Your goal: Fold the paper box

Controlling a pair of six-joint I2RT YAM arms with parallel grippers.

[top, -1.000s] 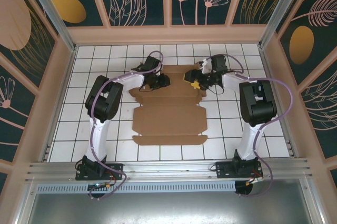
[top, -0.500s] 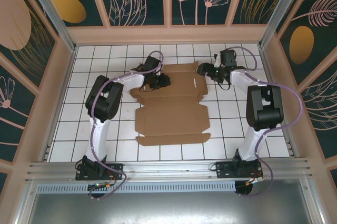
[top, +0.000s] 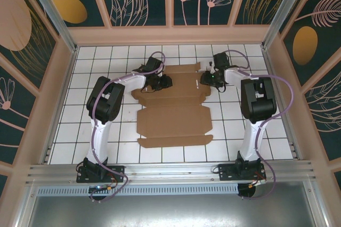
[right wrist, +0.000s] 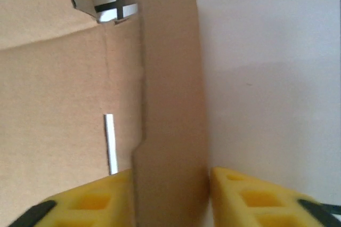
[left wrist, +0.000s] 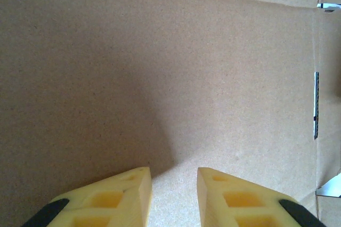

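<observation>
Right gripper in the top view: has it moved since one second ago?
Yes. Against the table tiles, the right gripper has shifted slightly right, at the right flap of the box.

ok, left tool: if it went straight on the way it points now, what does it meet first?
The paper box: the left tool points straight at its flat brown panel, with nothing in between. The shadow just ahead suggests the panel is very close, perhaps touching; depth is unclear.
</observation>
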